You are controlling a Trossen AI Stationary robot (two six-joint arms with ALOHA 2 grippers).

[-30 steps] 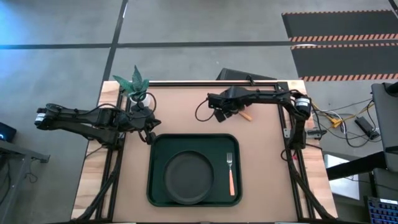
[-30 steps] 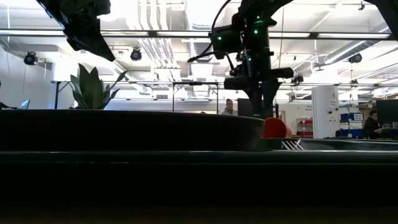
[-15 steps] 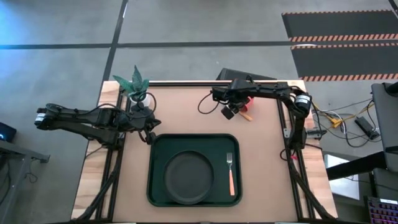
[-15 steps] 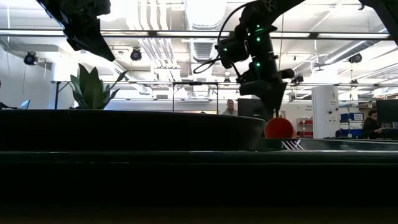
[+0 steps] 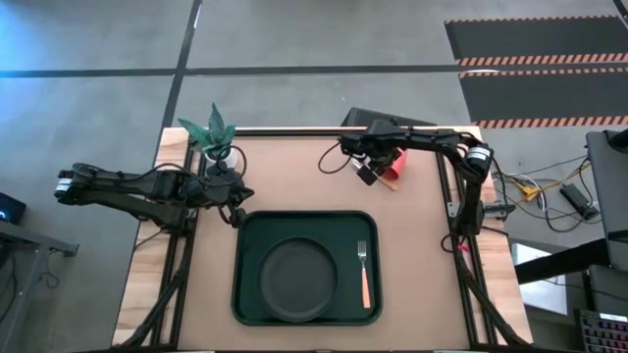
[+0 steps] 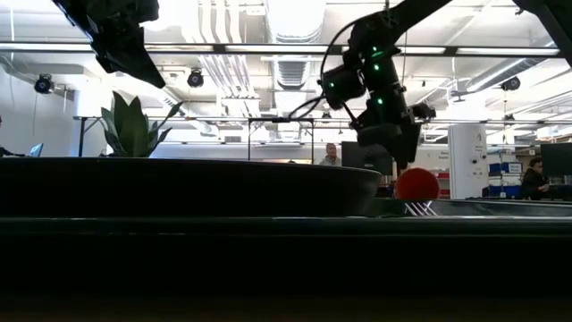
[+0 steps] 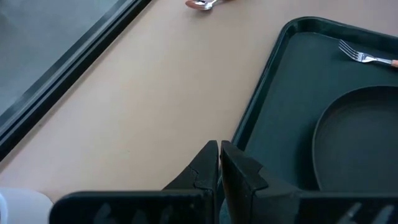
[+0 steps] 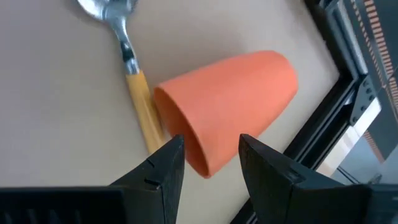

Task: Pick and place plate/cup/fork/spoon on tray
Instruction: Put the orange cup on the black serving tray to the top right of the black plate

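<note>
Grey concrete floor [image 5: 314, 98] spreading beyond the far edge, dark seams crossing it, orange-and-black striped mats [image 5: 535, 59] lying far right, ceiling strip lights [image 6: 268, 46] glowing over an open workshop, people [image 6: 330, 154] standing at distant benches.

Place: large open lab or workshop hall
Ceiling: exposed pipes [image 6: 223, 67] and strip lights [image 6: 500, 49]
Floor: grey concrete [image 5: 294, 39], hazard-striped mats [image 5: 535, 59]
Background: people [image 6: 331, 154] at workstations, cabinets
</note>
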